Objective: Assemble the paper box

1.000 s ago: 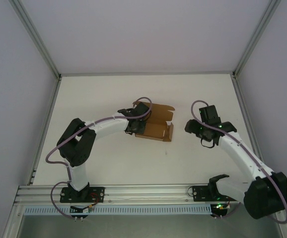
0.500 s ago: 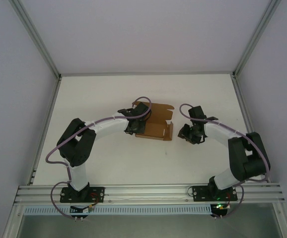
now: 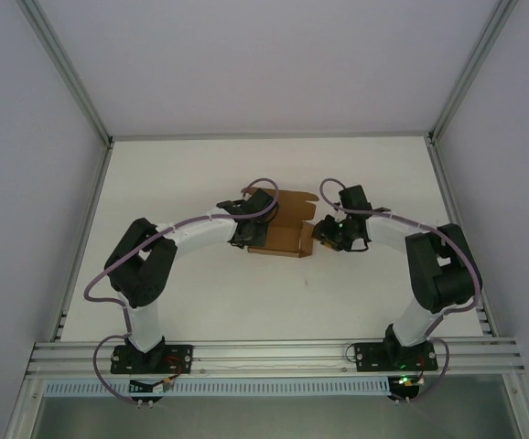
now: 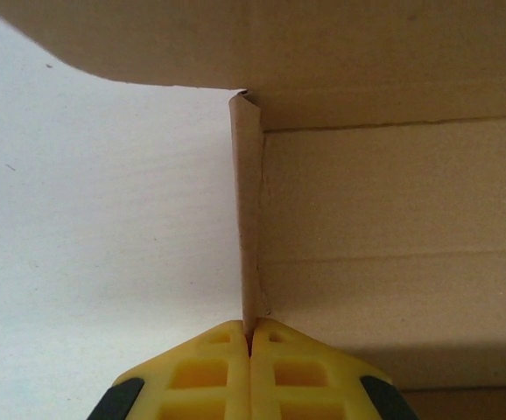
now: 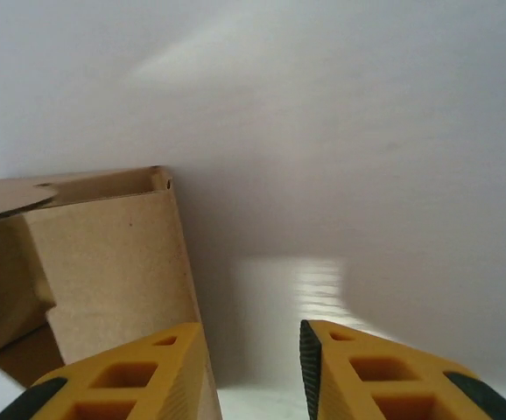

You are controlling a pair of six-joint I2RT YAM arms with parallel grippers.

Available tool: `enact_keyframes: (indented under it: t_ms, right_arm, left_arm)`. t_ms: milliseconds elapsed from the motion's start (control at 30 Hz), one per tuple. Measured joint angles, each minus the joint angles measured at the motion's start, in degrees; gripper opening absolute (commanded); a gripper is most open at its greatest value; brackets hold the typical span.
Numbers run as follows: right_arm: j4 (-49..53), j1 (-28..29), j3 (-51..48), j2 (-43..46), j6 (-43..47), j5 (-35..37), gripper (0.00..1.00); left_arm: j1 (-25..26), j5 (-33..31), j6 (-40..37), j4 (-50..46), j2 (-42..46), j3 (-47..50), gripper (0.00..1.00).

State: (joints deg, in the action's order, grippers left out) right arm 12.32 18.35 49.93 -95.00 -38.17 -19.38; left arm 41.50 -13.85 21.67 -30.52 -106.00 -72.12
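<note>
I'm watching the paper box [image 3: 289, 238] sitting around the middle of the table [image 3: 200, 293], a bit toward the far edge. The left gripper [image 4: 250, 339] is pinching a thin upright cardboard wall on the box's left side, jaws together on it. The right gripper [image 5: 251, 337] is hovering at the box's right side with its jaws apart. Bare table is showing between them, and the right-hand wall is sitting just beside one finger, not between the two.

Progress-wise, I'm calling it about halfway. A couple of walls are standing, so it's looking like a tray instead of a flat sheet. The panel on the far side is lying open though, so I'm guessing the side flaps need tucking and the lid needs closing.
</note>
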Motion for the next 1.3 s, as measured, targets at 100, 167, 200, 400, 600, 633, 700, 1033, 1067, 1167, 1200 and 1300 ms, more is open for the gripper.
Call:
enact_keyframes:
  t_ms: [100, 167, 200, 400, 600, 633, 700, 1033, 1067, 1167, 1200, 1300]
  right_arm:
    - [-4.50, 0.31, -1.68, 1.20, -0.20, -4.44, 0.36]
    - [-6.91, 0.68, -2.38, 1.25, -0.42, -6.88, 0.36]
    - [-7.34, 0.87, -2.40, 1.18, -0.42, -7.65, 0.36]
    - [-10.49, 1.95, -2.64, 0.94, -0.63, -10.10, 0.28]
    - [-11.65, 2.71, -3.26, 0.94, -0.96, -9.40, 0.26]
    - [-11.08, 3.23, -3.19, 0.94, -0.74, -8.41, 0.26]
    - [-9.99, 4.11, -2.99, 0.94, -0.37, -6.51, 0.25]
    - [-7.13, 6.95, -2.01, 1.33, -0.59, 2.10, 0.18]
    - [-6.95, 7.17, -1.88, 1.31, -0.59, 2.49, 0.18]
    - [-5.18, 7.85, -0.50, 0.90, -0.63, 4.37, 0.16]
    - [-4.42, 8.07, 0.24, 0.52, -0.63, 5.14, 0.16]
    - [-2.21, 8.85, 2.51, -0.79, -0.66, 7.74, 0.16]
  left_arm:
    - [0.07, 0.52, 0.00, 0.17, 0.00, -0.04, 0.00]
    - [0.13, 0.90, 0.00, 0.24, 0.00, -0.09, 0.00]
    - [0.13, 0.94, 0.00, 0.24, 0.00, -0.09, 0.00]
    - [0.13, 0.94, 0.02, 0.22, 0.00, -0.09, 0.00]
    - [0.13, 0.90, 0.02, 0.17, 0.00, -0.09, 0.00]
    - [0.13, 0.90, 0.02, 0.09, 0.00, -0.13, 0.00]
    - [0.13, 0.87, 0.02, -0.02, 0.00, -0.13, 0.00]
    - [0.28, 0.90, 0.20, -0.92, 0.00, -0.48, 0.00]
    - [0.33, 0.87, 0.22, -0.98, 0.00, -0.50, 0.00]
    - [0.39, 0.87, 0.33, -1.18, -0.02, -0.57, 0.00]
    - [0.39, 0.87, 0.44, -1.33, -0.02, -0.57, 0.00]
    - [0.39, 0.68, 0.87, -1.55, -0.02, -0.57, 0.00]
